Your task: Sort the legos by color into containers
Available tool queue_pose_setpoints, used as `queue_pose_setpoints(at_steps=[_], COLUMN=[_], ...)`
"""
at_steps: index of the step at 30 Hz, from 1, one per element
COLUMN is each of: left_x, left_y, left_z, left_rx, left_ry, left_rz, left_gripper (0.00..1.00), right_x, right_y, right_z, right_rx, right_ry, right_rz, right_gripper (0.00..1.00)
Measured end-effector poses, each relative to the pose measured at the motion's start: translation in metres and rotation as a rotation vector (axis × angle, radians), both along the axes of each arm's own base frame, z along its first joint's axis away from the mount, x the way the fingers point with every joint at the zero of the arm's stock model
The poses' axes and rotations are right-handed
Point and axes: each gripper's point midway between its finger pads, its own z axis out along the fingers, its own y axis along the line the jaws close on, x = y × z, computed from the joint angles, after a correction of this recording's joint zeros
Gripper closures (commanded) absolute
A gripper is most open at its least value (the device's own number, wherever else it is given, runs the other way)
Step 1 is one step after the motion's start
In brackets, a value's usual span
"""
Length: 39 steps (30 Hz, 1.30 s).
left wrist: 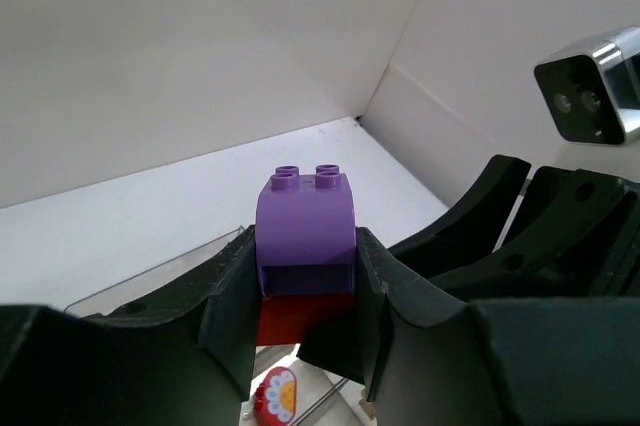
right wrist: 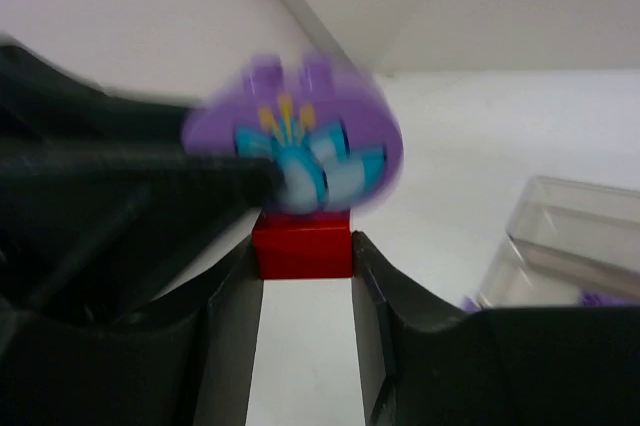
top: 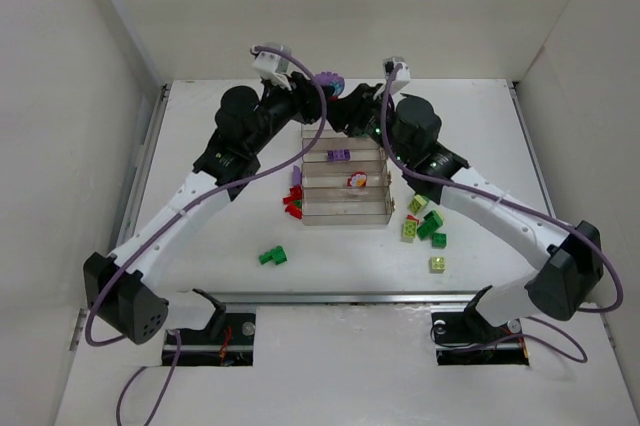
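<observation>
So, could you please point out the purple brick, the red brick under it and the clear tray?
purple brick (left wrist: 305, 221), left wrist view, curved front face.
red brick (right wrist: 302, 244), right wrist view, front face.
clear tray (top: 345, 212), top view, bare nearest compartment.

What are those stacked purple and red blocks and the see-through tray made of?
Purple brick: moulded plastic by its look, smooth, softly glossy, crisp round studs. Red brick: likely the same plastic, evenly coloured, smooth faces. Tray: clear, faintly smoky hard plastic, probably; the table shows through its walls.
</observation>
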Motion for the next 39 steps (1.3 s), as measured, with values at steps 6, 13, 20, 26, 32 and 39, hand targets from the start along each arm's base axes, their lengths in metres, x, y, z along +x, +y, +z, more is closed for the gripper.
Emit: queue_pose_setpoints(at_steps=[6, 13, 20, 26, 32, 39], left_x=[0.038, 0.051, 0.052, 0.055, 0.051, 0.047], left_y=[0.002, 0.004, 0.003, 0.000, -0.005, -0.015], left_z=[-0.017, -0.050, -0.099, -0.136, -0.177, -0.219], left_rx=[0.075, 0.129, 0.227, 0.336, 0.433, 0.478], left_ry=[0.003, 0.082, 0.162, 0.181, 0.212, 0.271], left_rz=[0.059, 0.070, 0.051, 0.006, -0.082, -0.190], left_gripper=[1.00, 1.00, 1.00, 1.00, 1.00, 1.00], right_x=[-0.008, -0.020, 0.016, 0.018, 0.022, 0.020], right_y=[-0.011, -0.031, -0.049, -0.064, -0.062, -0.079], right_z=[-0.105, -0.168, -0.230, -0.275, -0.267, -0.242], right_rx=[-0.190, -0.332, -0.479, -0.572, -0.578, -0.556], right_ry=[0.194, 0.343, 0.507, 0.619, 0.597, 0.584], right_rz=[-0.011, -0.041, -0.143, -0.164, -0.153, -0.174], right_gripper=[1.00, 1.00, 1.00, 0.43, 0.07, 0.04])
